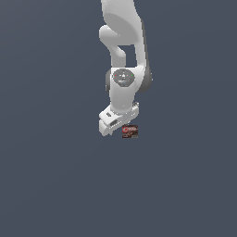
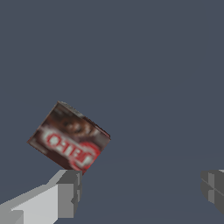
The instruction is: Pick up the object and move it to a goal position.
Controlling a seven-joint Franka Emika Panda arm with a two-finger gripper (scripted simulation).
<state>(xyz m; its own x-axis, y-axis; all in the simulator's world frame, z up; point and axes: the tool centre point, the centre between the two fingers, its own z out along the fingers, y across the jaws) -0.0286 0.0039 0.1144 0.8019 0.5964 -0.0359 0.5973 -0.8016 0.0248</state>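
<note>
The object is a tiny squarish box (image 1: 130, 131), dark red and brown with pale printed marks. It lies on the dark grey floor just below the white gripper (image 1: 121, 126), at its side toward the exterior view's right. In the wrist view the box (image 2: 69, 138) lies tilted, close to one grey fingertip (image 2: 69, 192) but outside the gap between the fingers. The other fingertip (image 2: 213, 187) shows far across the frame. The gripper (image 2: 141, 190) is open and holds nothing.
The white arm (image 1: 124, 55) comes down from the top of the exterior view. The plain dark grey floor (image 1: 55, 176) spreads on all sides.
</note>
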